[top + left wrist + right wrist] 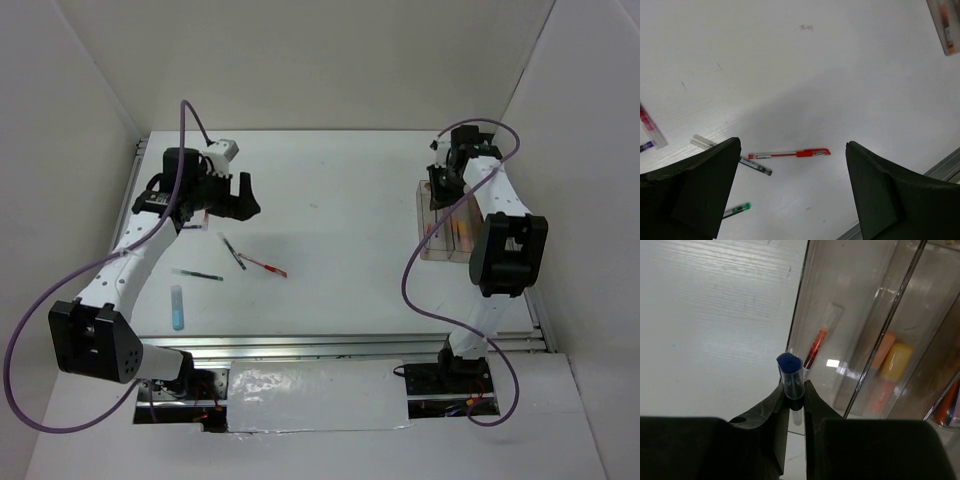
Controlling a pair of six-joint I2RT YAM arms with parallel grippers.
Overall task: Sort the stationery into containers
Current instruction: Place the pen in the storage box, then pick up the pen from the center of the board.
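Tabletop (350, 190) is white, boxed in by white walls. Well left of the clear bins (432, 205) I see a light-blue marker (177, 307), a green-tipped pen (737, 210), a dark pen (756, 167) and a loose red pen (790, 153), with my left gripper (793, 145) spread wide above them. My right gripper (794, 390) pinches a blue-capped pen (789, 371) at the bins' left wall. Inside are a red-inked pen (815, 347), then orange and yellow markers (895, 360) one compartment over

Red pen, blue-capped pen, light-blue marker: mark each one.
red pen (790, 154): left wrist view, middle of the barrel.
blue-capped pen (790, 369): right wrist view, on the blue cap.
light-blue marker (177, 307): top external view, mid-body.
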